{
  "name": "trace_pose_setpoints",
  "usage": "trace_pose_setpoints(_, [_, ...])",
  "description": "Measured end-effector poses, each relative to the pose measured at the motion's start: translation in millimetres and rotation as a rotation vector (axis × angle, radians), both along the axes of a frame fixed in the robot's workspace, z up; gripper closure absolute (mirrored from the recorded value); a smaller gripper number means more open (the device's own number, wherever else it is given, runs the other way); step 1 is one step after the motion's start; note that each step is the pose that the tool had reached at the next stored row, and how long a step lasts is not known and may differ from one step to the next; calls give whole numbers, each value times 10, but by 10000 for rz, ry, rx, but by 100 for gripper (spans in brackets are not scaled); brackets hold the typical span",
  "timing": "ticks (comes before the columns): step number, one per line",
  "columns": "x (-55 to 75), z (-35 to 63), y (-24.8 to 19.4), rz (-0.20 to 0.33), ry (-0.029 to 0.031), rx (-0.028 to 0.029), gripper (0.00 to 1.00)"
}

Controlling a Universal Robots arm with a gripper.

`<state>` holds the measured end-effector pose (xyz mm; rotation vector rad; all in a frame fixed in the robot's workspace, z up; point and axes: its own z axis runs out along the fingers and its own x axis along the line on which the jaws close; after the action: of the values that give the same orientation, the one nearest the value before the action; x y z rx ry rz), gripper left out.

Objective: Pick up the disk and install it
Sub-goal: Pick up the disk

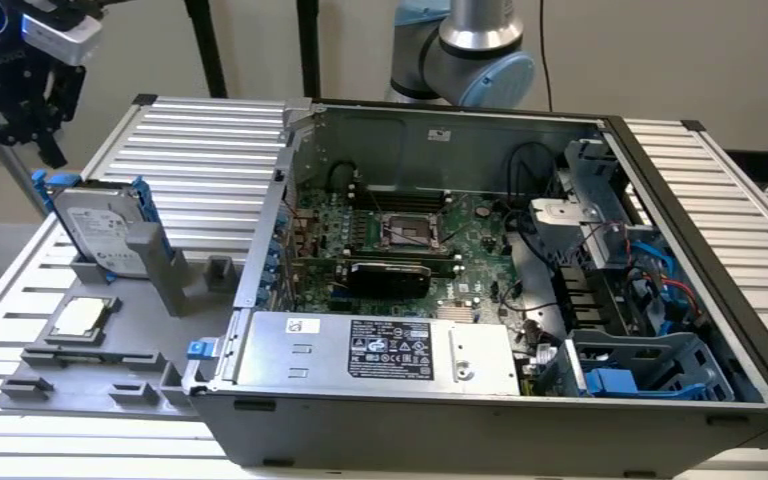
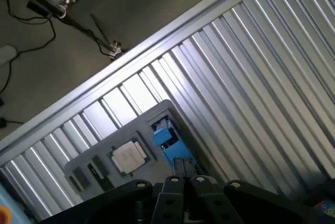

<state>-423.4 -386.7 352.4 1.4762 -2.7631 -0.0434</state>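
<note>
The disk [image 1: 95,226] is a silver-grey drive with a white label and blue rails. It stands upright in a slot of a grey holder [image 1: 91,375] on the exterior view's left. My gripper [image 1: 53,150] hangs in the air above and slightly left of the disk, apart from it. In the wrist view the disk's blue rail [image 2: 163,136] shows just past my gripper [image 2: 183,167], whose black fingers are shut together on nothing. An open computer case [image 1: 491,270] with its motherboard exposed lies to the exterior view's right of the holder.
A small square silver chip [image 1: 79,318] [image 2: 128,156] lies flat on the holder. Inside the case are a silver power supply [image 1: 384,348], cables and blue drive bays [image 1: 651,365]. Everything rests on a ribbed aluminium table [image 1: 197,140]. Tripod legs stand behind.
</note>
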Motion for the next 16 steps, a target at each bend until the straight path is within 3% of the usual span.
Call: trace_pose_setpoints(16, [0,-37,0,2920,1,0,100])
